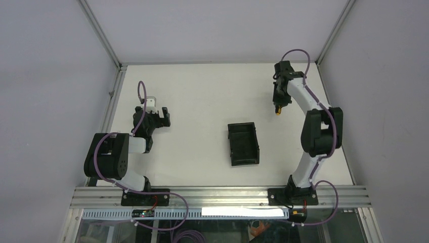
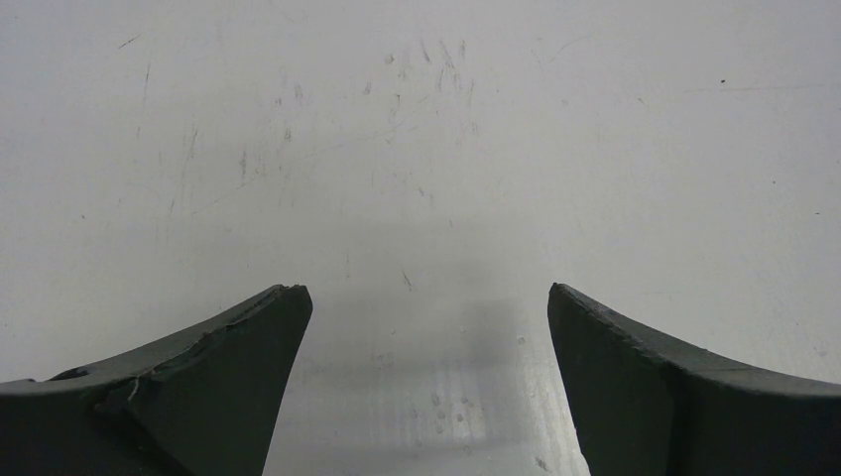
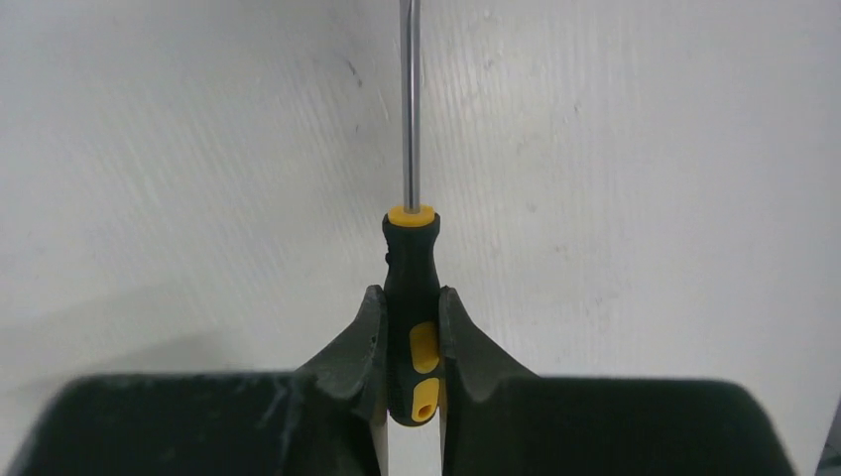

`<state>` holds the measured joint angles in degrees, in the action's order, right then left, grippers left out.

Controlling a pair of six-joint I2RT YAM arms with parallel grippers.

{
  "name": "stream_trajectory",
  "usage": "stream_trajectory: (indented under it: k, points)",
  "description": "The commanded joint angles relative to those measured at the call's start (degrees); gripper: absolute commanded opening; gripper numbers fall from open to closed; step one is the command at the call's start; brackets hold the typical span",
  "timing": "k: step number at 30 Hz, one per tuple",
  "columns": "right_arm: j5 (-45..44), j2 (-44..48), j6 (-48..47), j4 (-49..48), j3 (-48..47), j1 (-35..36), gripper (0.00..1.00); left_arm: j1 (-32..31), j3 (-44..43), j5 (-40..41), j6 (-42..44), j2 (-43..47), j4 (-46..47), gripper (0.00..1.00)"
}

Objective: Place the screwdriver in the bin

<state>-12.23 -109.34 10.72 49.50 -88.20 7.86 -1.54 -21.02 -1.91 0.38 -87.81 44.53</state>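
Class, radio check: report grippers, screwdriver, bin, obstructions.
Left gripper open, empty. Right gripper shut on screwdriver handle, far right. Bin empty, centre. Nothing seen between.

The screwdriver [image 3: 412,260], slim, with a bare metal shaft, a yellow collar and a black handle with yellow insets, is being held by its handle between the two fingers of the right claw [image 3: 410,295], its shaft pointing straight out beyond the fingertips. In the top view it is showing only as a yellow spot [image 1: 277,112] at the claw's tip, over the far right of the white tabletop [image 1: 202,96]. The bin [image 1: 244,145], a black rectangular tray with low walls, is lying flat and open side up near the tabletop's middle, well apart from the screwdriver.
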Motion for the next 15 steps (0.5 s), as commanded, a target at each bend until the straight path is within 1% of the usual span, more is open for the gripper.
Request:
stream_trajectory:
  k: [1, 2, 5, 7, 11, 15]
  points:
    - [-3.2, 14.5, 3.1, 1.7, 6.4, 3.8, 0.00, -0.4, -0.8, -0.8, -1.0, 1.4, 1.7, 0.99]
    - [-3.3, 17.2, 3.4, 1.7, 8.1, 4.6, 0.00, -0.4, -0.8, -0.8, -1.0, 1.4, 1.7, 0.99]
    - [-3.9, 24.1, 4.2, 1.7, 11.7, 10.7, 0.00, -0.4, -0.8, -0.8, -1.0, 1.4, 1.7, 0.99]
    - [-4.9, 28.1, 4.7, 2.0, 13.6, 17.1, 0.00, -0.4, -0.8, -0.8, -1.1, 1.4, 1.8, 0.99]
    - [-6.3, 35.6, 4.7, 1.4, 17.7, 27.5, 0.00, -0.4, -0.8, -0.8, -1.1, 1.4, 1.7, 0.99]
    - [-4.2, 41.3, 3.7, -1.6, 23.4, 34.2, 0.00, -0.4, -0.8, -0.8, -1.0, 1.4, 1.7, 0.99]
